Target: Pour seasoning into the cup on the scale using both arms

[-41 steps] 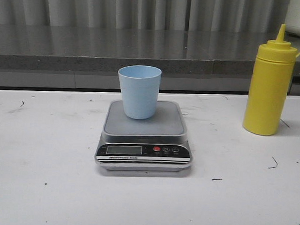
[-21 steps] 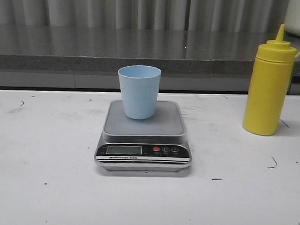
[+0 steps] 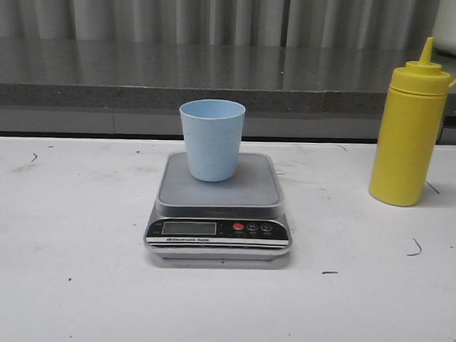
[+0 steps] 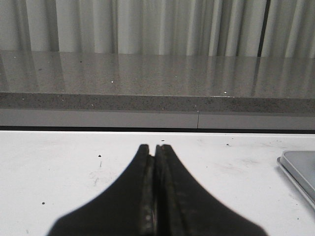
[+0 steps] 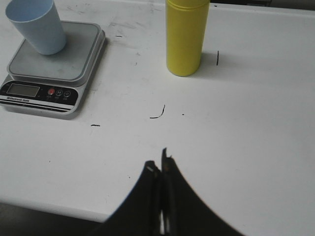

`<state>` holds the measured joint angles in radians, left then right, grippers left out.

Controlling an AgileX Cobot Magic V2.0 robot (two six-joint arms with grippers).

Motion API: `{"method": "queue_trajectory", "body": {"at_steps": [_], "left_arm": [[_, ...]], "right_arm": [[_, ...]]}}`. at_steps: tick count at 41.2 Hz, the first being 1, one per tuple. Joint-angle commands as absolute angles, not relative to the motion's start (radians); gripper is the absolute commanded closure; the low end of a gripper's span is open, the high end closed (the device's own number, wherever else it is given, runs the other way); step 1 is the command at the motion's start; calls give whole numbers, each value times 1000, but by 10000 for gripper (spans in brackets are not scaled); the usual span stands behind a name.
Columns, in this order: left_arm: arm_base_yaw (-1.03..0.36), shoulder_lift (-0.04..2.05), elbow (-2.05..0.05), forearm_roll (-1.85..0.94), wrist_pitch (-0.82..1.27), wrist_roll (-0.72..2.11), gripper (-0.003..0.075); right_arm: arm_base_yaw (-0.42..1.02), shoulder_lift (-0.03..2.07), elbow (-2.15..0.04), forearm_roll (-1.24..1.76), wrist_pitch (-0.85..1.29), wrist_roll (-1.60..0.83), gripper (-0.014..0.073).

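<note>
- Pale blue plastic cup (image 3: 211,139) upright on flat silver-grey scale (image 3: 219,205) — I see tall yellow squeeze bottle (image 3: 408,126) well apart.
- Left gripper (image 4: 155,150), right gripper (image 5: 161,167) — fingers pressed together, empty.

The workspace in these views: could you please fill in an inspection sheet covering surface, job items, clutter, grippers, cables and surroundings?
Surface: white table with small dark scuff marks.
Job's things: pale blue cup upright on the scale, toward the back of its platform; display shows no readable digits. Yellow bottle upright on the table to the scale's right, apart from it, its cap hanging off the nozzle on a strap.
Clutter: nothing seen.
Grippers: left gripper fingers closed, holding nothing, to the left of the scale; right gripper fingers closed, holding nothing, on the near side of the bottle.
Cables: nothing seen.
Surroundings: grey counter ledge behind the table, pale curtain beyond.
</note>
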<state>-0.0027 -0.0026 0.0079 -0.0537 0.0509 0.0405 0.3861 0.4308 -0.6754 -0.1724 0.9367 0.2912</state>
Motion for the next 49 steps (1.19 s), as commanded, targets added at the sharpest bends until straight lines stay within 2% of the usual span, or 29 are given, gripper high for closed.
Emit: {"method": "queue_trajectory", "body": {"at_steps": [1, 14, 18, 26, 34, 44, 49], "left_arm": [[-10, -27, 24, -63, -34, 37, 740], [-10, -27, 24, -63, -34, 37, 740], [-10, -27, 24, -63, -34, 37, 740], [-10, -27, 24, -63, -34, 37, 740], [-10, -27, 24, -63, -34, 37, 740], [-10, -27, 24, -63, -34, 37, 740], [-10, -27, 24, -63, -34, 37, 740]], "right_arm": [[387, 435, -711, -186, 879, 282, 662], [377, 411, -692, -191, 872, 282, 662], [329, 366, -628, -185, 767, 274, 658], [172, 200, -356, -146, 419, 134, 657], [49, 35, -138, -68, 274, 124, 657], [34, -29, 26, -67, 70, 124, 657], [34, -28, 24, -67, 34, 125, 659]]}}
